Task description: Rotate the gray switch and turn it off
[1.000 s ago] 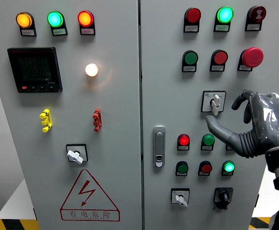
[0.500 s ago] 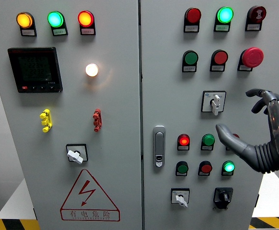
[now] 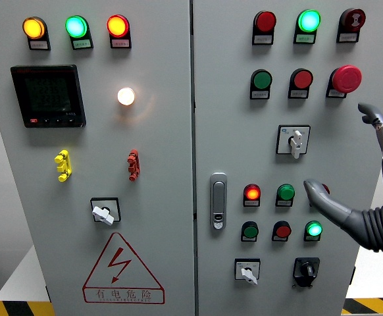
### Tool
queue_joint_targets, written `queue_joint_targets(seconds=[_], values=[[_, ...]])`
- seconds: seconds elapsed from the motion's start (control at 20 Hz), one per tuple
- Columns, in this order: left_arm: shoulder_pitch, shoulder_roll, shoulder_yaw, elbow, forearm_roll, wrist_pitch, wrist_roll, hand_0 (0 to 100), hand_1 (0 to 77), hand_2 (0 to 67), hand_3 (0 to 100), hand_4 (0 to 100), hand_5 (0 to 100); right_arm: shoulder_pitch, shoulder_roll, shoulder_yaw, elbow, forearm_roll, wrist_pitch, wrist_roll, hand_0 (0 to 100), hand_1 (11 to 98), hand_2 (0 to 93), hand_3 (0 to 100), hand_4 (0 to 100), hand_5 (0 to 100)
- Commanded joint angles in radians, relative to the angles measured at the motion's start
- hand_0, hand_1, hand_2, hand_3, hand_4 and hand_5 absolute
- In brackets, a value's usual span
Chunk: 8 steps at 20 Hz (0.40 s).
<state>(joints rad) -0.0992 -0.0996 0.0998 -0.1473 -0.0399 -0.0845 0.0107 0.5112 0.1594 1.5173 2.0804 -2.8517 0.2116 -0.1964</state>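
Gray panel [image 3: 165,197] with lamps, buttons, gray switch [image 3: 293,141]

White wall [image 3: 0,197], hazard-striped floor [image 3: 14,307]

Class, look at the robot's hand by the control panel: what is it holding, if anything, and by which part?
Nothing. The right hand is open, fingers spread, off to the right of the gray switch and not touching it.

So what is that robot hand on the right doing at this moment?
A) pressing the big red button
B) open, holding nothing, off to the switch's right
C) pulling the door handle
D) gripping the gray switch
B: the right hand has spread fingers, clear of the gray switch.
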Motion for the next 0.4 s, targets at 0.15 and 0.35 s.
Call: queue_joint_targets(seconds=[0.15, 0.35], values=[[0.000, 0.000, 0.000, 0.000, 0.000, 0.000, 0.000, 34, 0.0, 12.3, 22, 12, 12, -0.023, 0.0001, 0.006, 0.003, -0.029, -0.043, 0.043, 0, 34.1, 13.6, 14, 11, 12], [0.000, 0.000, 0.000, 0.000, 0.000, 0.000, 0.000, 35, 0.0, 12.3, 22, 12, 12, -0.028, 0.0001, 0.007, 0.003, -0.034, -0.054, 0.046, 0, 35.0, 13.5, 14, 11, 11]])
